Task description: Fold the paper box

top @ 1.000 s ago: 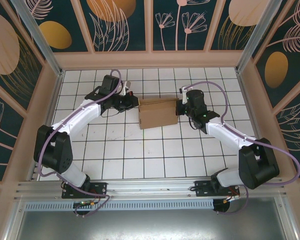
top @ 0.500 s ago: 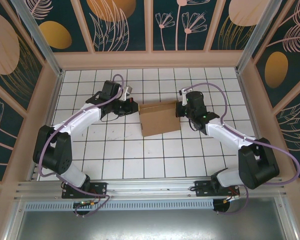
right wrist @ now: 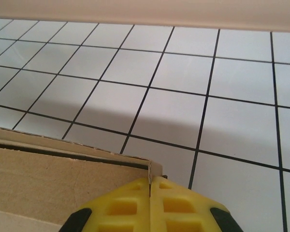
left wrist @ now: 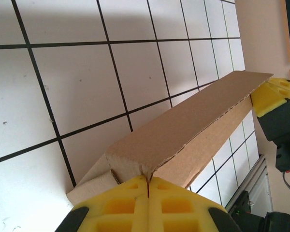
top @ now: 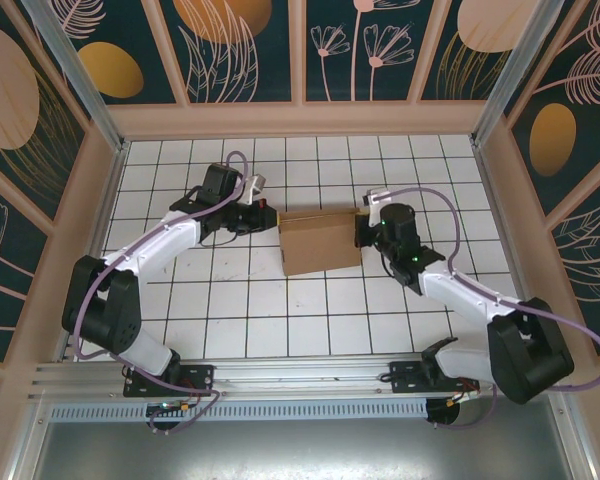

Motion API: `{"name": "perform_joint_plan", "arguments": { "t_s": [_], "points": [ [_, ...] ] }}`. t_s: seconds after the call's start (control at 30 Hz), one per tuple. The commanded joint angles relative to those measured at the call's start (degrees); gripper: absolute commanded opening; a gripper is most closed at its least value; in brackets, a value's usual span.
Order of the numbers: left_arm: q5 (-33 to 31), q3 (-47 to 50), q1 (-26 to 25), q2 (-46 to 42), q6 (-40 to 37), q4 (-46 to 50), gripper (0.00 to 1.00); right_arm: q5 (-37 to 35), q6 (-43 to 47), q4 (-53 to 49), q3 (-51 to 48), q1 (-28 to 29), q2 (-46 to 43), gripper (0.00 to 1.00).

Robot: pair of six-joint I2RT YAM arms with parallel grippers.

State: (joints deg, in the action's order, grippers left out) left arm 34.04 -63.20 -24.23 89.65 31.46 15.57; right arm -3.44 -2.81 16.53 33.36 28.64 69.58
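The white tiled tabletop (top: 310, 320) carries the paper box (top: 320, 241) just above the middle of the overhead frame. It is already drawn up into a brown rectangle, slightly skewed to the tile lines. The left jaws meet its left end and the right jaws its right end, so the box sits pinned between them. Both pairs are fully closed: the left yellow pads (left wrist: 118, 205) and the right yellow pads (right wrist: 121, 205) lie flat together with just a thin cardboard edge between them, their tips touching cardboard at the box's corners. From the left wrist the top panel rises like a wedge, and from the right wrist a dark gap runs under its edge. We judge the folding nearly finished, at the closing step. Next we need an even inward squeeze, then a downward press that seats the lid without letting the box slide or turn.
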Motion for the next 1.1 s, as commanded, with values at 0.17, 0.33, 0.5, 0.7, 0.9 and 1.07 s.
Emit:
{"name": "perform_joint_plan", "arguments": {
  "t_s": [0.17, 0.33, 0.5, 0.7, 0.9, 1.07],
  "points": [
    [2.5, 3.0, -4.5, -3.3, -1.7, -4.4, 0.00, -3.4, 3.9, 12.0, -9.5, 5.7, -4.6, 0.00],
    [2.0, 3.9, -6.2, -3.8, -2.3, -4.9, 0.00, -8.3, 5.1, 17.1, -12.9, 7.5, -5.1, 0.00],
    [1.5, 5.6, -6.5, -5.5, -3.1, -3.9, 0.00, -10.8, 5.2, 19.7, -15.3, 7.8, -6.1, 0.00],
    [1.5, 7.1, -6.5, -7.2, -3.5, -2.8, 0.15, -9.9, 6.0, 21.7, -17.1, 7.8, -6.9, 0.00],
    [2.6, 6.2, -6.6, -9.1, -2.9, -5.3, 0.37, -10.1, 6.1, 23.6, -18.1, 8.6, -5.9, 0.00],
    [2.0, 4.8, -6.6, -10.9, -2.7, -5.9, 0.55, -10.9, 5.6, 24.1, -18.5, 8.7, -6.0, 0.00]
  ]
}}
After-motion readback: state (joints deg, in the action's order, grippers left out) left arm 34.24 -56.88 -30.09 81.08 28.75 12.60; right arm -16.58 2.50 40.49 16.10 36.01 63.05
